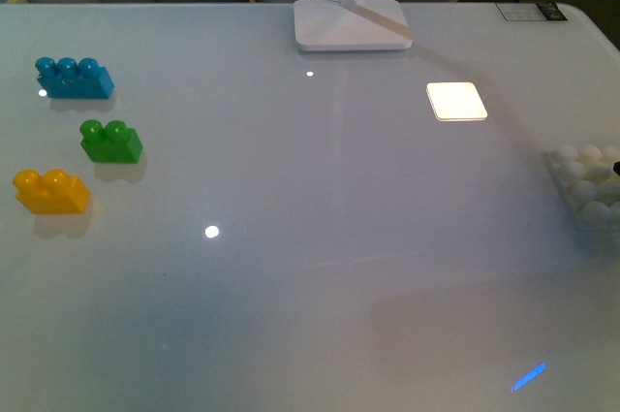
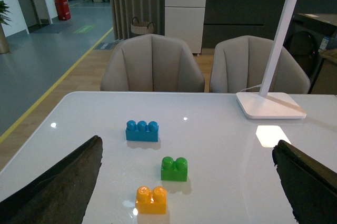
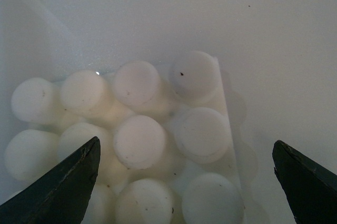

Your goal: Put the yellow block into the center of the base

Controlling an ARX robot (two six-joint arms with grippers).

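Across the glossy white surface (image 1: 320,267), things sit in two groups well apart, likely so that each arm has its own job. At the far edge stands the smooth white lamp foot (image 1: 351,24), with a bright studless white square (image 1: 456,101) near it. At the right edge lies the base (image 1: 581,184), a flat white plastic plate of round studs. The right hand (image 3: 185,142) hovers directly over it, fingers spread wide, gripping nothing. No brick seems to sit on its studs, though only part shows. Far left stand a long blue three-stud plastic brick (image 1: 75,78), a green two-stud brick (image 1: 111,141) and, nearest the robot, the small plastic two-stud yellow block (image 1: 50,191). The left hand (image 2: 187,145), open and empty, faces that row, probably to fetch it.
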